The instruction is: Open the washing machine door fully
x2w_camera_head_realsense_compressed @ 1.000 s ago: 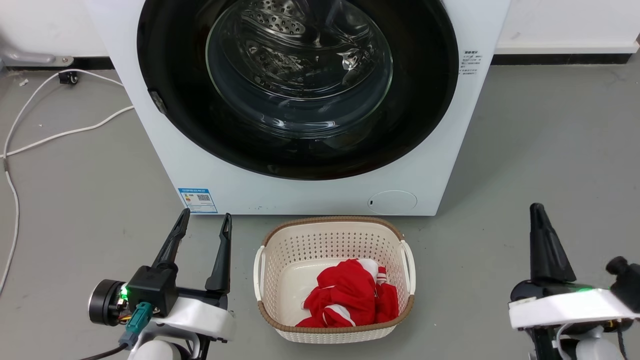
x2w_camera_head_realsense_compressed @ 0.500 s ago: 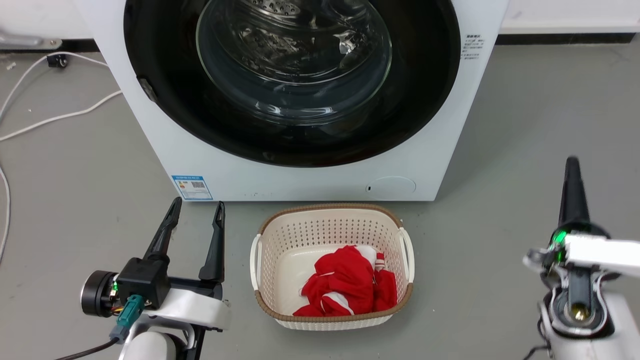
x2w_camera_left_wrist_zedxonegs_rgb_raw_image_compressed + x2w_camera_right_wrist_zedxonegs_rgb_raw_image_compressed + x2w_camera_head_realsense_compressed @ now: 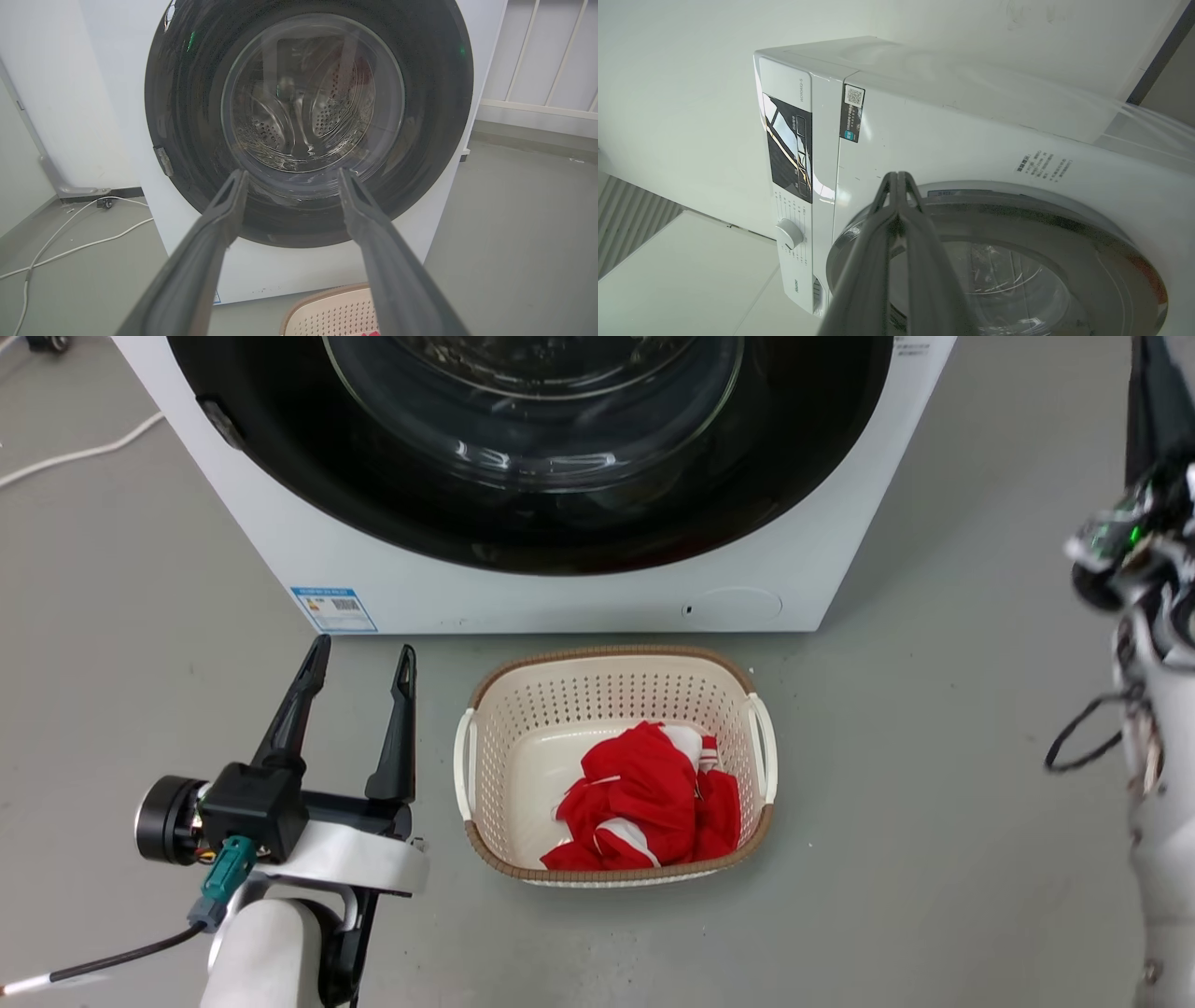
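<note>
**Head view:** The door point(image 3: 560, 537) stands ajar, its right edge off the washer's point(image 3: 560, 607) white front. A basket point(image 3: 611, 663) of red cloth point(image 3: 644, 793) stands on the floor just before it. The left gripper point(image 3: 364, 651) hovers low beside the basket, jaws spread and empty.

**Left wrist view:** Between those spread jaws the door's whole black ring and glass bowl face the camera, where the head view has just the lower arc. A small grey tab point(image 3: 163, 161) sits on the ring's left edge (likely the hinge side, though no hinge can be made out).

**Right wrist view:** The right gripper point(image 3: 897, 176), jaws pressed together, points toward the door's rim, apart from it. This tilted view adds the control panel point(image 3: 789, 140) and dial point(image 3: 789, 233), which lie above the head view's frame.

The step in hand looks like the reach for the door's edge. Done well, a finger slips behind the rim at the catch side. The pull then follows the hinge's arc rather than running straight out, with the swing kept clear of the basket.
</note>
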Tool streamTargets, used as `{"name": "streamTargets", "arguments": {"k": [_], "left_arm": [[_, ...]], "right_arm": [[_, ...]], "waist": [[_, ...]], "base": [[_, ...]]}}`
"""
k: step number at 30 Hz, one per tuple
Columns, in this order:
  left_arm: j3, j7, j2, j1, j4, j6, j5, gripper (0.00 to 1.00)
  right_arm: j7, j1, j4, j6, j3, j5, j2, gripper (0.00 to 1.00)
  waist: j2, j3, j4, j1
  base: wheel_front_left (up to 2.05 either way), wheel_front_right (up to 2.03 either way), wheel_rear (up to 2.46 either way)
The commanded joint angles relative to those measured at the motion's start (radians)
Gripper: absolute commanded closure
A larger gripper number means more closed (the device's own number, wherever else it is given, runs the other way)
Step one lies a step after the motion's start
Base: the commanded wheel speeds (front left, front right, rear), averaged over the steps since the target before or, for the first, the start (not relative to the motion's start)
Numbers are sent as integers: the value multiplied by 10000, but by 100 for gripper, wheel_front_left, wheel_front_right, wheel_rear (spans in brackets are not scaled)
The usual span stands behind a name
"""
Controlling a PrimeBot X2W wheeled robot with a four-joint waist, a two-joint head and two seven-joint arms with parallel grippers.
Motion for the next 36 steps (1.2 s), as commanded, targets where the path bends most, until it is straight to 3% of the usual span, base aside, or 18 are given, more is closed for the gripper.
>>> {"name": "streamTargets", "arguments": {"k": [1, 9, 19, 27, 36], "left_arm": [[-34, -26, 58, -180, -47, -1, -48, 0], [-89, -26, 143, -685, -251, -1, -85, 0], [-132, -26, 182, -1232, -559, 1, -102, 0], [-167, -26, 101, -1493, -661, 1, -140, 0], [-157, -26, 111, -1650, -643, 1, -131, 0]], "right_arm": [[316, -583, 352, 0, 122, -78, -136, 100], [2517, -3981, 3194, 0, 1046, -903, -781, 100], [4153, -7340, 6240, 0, 1805, -2102, -496, 100], [4542, -8525, 7376, 0, 2148, -2751, -312, 100], [5554, -8762, 7619, 0, 2185, -2719, 162, 100]], "waist": [[0, 283, 24, -1], [0, 1021, 119, -1], [0, 2021, 252, -1], [0, 2519, 344, -1], [0, 2764, 331, -1]], "base": [[0, 0, 0], [0, 0, 0], [0, 0, 0], [0, 0, 0], [0, 0, 0]]}}
